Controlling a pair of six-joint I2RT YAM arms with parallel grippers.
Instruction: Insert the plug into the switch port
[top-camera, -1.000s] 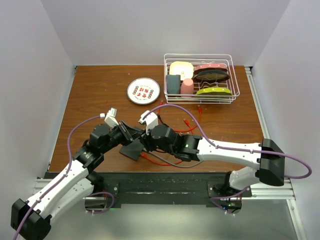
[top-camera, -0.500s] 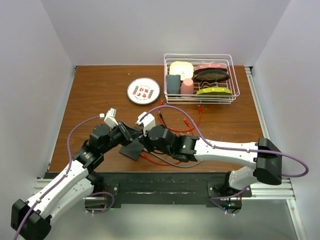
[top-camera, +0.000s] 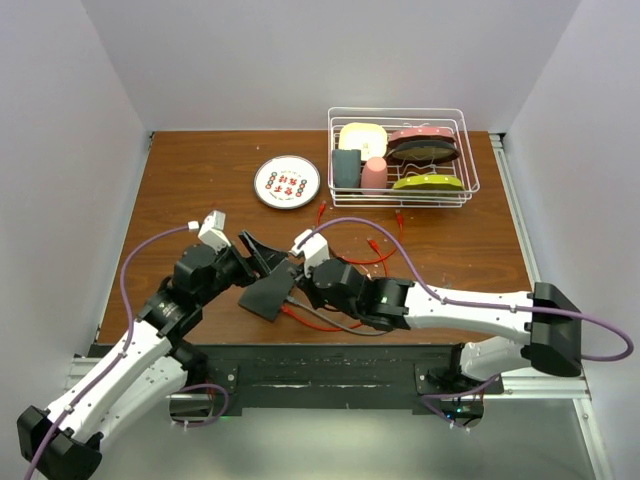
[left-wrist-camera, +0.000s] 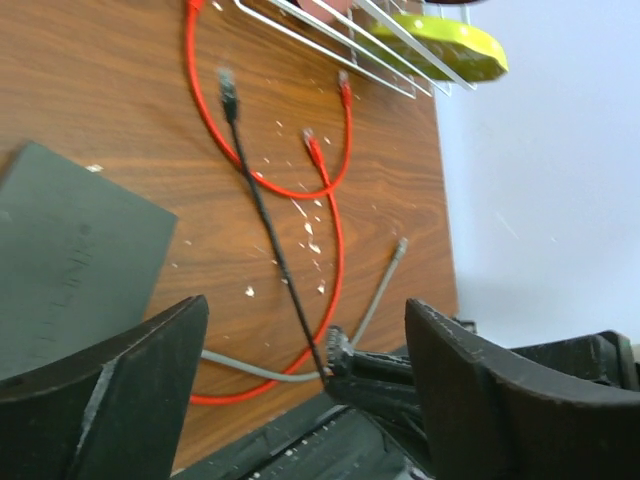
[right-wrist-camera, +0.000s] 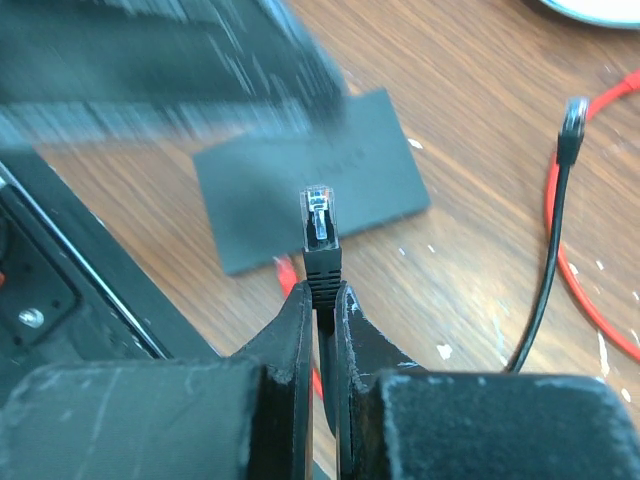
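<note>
Your left gripper (left-wrist-camera: 305, 312) just sprang wide, empty; switch (top-camera: 266, 297) lies flat, unheld, near table (top-camera: 190, 185) front edge. Now your right gripper (right-wrist-camera: 322, 298) clamps plug (right-wrist-camera: 320, 232), aimed switchward: insertion looks next.

switch (top-camera: 268, 295): lying flat on the table (top-camera: 190, 200), near its front edge, left of centre.
plug (right-wrist-camera: 319, 225): sitting between the right gripper (right-wrist-camera: 320, 295) fingers, just right of the switch.
left gripper (left-wrist-camera: 305, 330): hovering just behind the switch.
cables (top-camera: 375, 245): trailing across the table between switch and rack (top-camera: 436, 198).
plate (top-camera: 260, 182): resting well behind the switch.
rack: standing at the back right, beside the plate.
</note>
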